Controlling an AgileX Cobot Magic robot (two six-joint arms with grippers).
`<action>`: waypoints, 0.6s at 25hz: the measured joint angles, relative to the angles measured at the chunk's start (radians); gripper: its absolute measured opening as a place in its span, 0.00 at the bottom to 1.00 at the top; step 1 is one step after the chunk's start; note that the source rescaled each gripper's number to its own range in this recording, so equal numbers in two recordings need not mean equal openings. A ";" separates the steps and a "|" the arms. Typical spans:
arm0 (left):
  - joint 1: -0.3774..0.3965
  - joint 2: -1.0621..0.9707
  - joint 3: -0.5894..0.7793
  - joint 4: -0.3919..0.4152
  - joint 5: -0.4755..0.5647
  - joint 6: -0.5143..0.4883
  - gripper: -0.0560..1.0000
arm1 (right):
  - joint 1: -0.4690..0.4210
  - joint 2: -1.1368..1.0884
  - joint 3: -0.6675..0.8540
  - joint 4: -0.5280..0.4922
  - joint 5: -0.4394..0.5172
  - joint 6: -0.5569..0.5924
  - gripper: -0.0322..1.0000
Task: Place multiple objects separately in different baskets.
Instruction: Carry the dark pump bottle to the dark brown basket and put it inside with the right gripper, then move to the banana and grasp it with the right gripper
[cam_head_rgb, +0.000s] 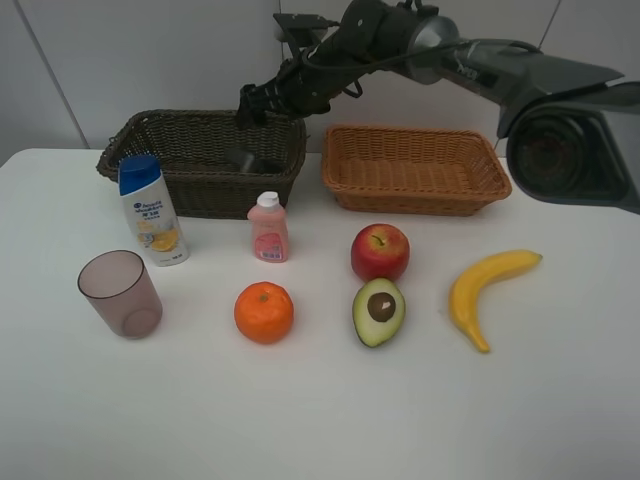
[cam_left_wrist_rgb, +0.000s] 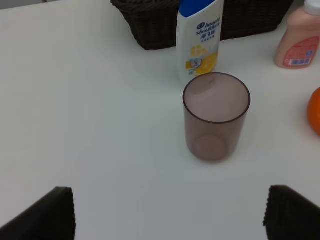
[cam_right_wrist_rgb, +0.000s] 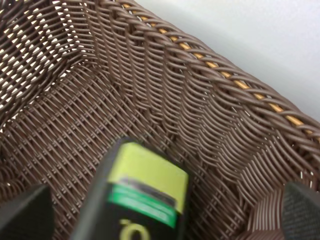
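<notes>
Our right gripper (cam_head_rgb: 248, 106) hangs over the dark brown basket (cam_head_rgb: 200, 190), jaws spread. The dark green pump bottle (cam_right_wrist_rgb: 140, 200) sits loose inside, toward the basket's right end. We should lift straight up, clearing the rim.

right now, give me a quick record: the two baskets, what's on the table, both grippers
dark brown woven basket: dark green pump bottle inside
light tan woven basket: nothing visible inside
on white table: red apple, orange, halved avocado, yellow banana, white blue-capped shampoo bottle, small pink bottle, translucent mauve cup
right gripper: open above brown basket, jaws clear of the bottle
left gripper: open, empty, facing the cup
</notes>
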 joint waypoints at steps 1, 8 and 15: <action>0.000 0.000 0.000 0.000 0.000 0.000 1.00 | 0.000 0.000 0.000 0.000 0.000 0.000 0.96; 0.000 0.000 0.000 0.000 0.000 0.000 1.00 | 0.000 0.000 0.000 0.007 0.001 0.000 0.97; 0.000 0.000 0.000 0.000 0.000 0.000 1.00 | 0.000 0.000 0.000 0.007 0.014 0.000 0.97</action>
